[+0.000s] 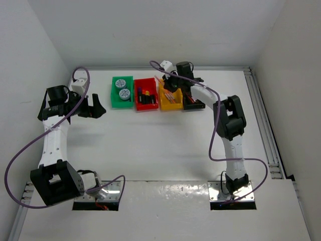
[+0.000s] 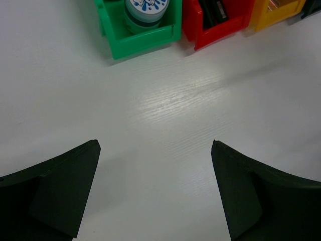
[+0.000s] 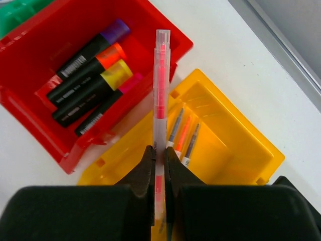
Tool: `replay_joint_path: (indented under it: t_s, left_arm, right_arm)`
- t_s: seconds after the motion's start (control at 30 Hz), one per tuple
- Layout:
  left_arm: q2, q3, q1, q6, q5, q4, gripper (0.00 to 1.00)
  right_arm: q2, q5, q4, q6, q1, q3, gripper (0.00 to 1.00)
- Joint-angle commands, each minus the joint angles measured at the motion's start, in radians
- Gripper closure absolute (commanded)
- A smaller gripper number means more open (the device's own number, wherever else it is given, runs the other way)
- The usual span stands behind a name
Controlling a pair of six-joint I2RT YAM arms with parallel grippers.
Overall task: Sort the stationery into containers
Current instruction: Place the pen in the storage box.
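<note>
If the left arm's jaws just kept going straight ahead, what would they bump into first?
Likely the green bin holding a blue-white roll; only bare table lies before the open left gripper. If it tilts downward, the table comes first; depth is unclear.

pink pen (image 3: 161, 85), over yellow bin (image 3: 235, 125)

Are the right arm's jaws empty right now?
No, the right jaws are shut on a pink pen, above the yellow bin.
</note>
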Motion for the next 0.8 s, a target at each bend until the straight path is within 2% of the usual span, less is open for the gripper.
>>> replay_joint_path:
  t_s: [0.0,0.3,0.5,0.7,0.77]
  left_arm:
    - [-0.018,0.032,0.008,0.011,-0.009,0.018,0.00]
    - [-0.003,0.030,0.006,-0.012,-0.021,0.032,0.00]
    - [0.003,0.042,0.006,-0.026,-0.041,0.038,0.00]
    - [0.008,0.059,0.008,-0.015,-0.052,0.010,0.00]
    - [0.004,0.058,0.008,-0.011,-0.053,0.006,0.00]
  right_arm:
    - [0.017,0.003,0.070,-0.031,-0.028,0.020,1.00]
    - [0.029,0.003,0.011,-0.042,-0.065,0.003,1.00]
    - [0.040,-0.035,-0.064,-0.046,-0.059,0.014,0.88]
    - [0.034,-0.026,-0.101,-0.033,-0.057,0.003,0.87]
    - [0.031,-0.009,-0.114,-0.017,-0.050,0.012,0.71]
